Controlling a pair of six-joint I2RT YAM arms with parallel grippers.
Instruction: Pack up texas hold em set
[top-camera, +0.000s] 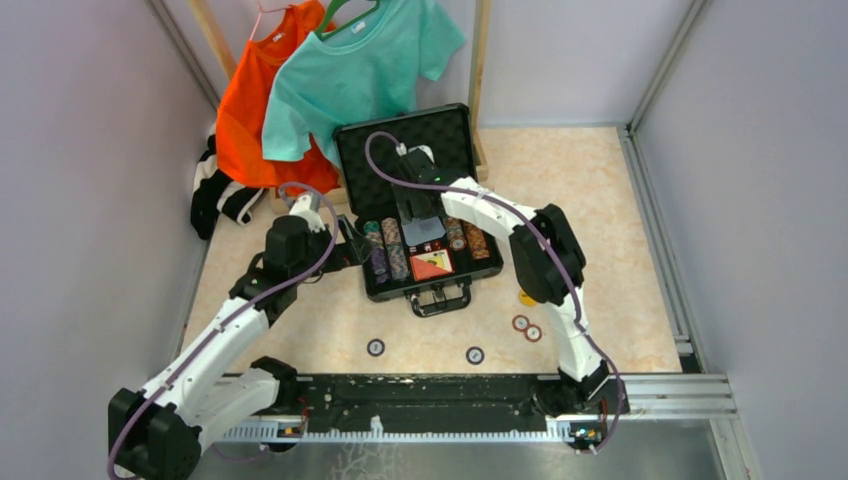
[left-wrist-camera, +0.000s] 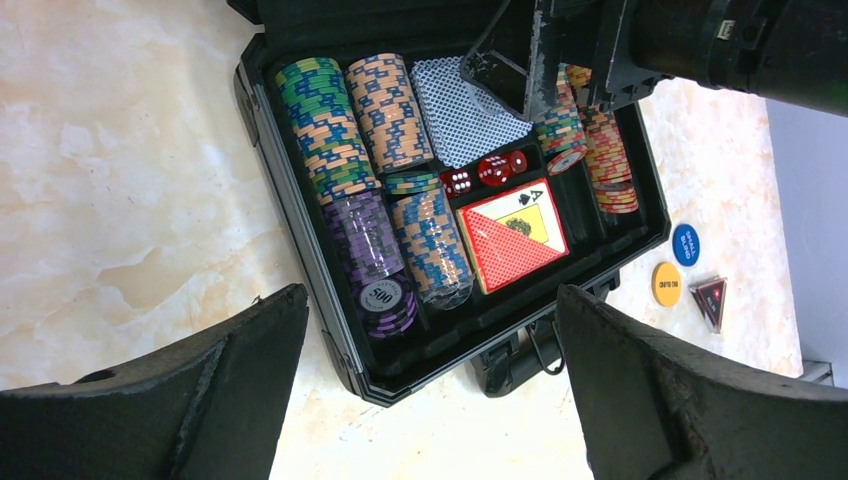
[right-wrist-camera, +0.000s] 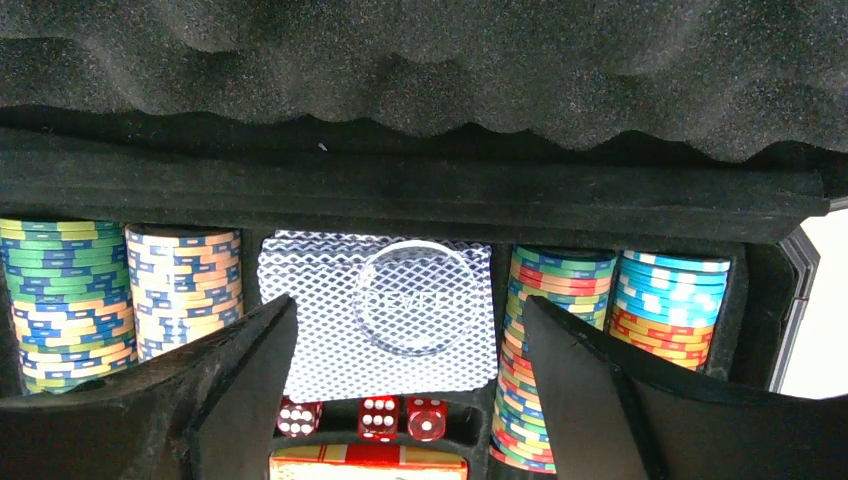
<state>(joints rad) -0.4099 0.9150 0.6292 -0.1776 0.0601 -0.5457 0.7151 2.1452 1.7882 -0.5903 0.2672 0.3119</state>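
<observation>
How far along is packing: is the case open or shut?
Open. The foam lid stands up behind, and the chips lie exposed.

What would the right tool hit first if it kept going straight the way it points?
Likely the clear round disc lying on the blue diamond-patterned card deck inside the black case, though depth is unclear.

Orange shirt (top-camera: 245, 115) and teal shirt (top-camera: 352, 72) hang behind.
</observation>
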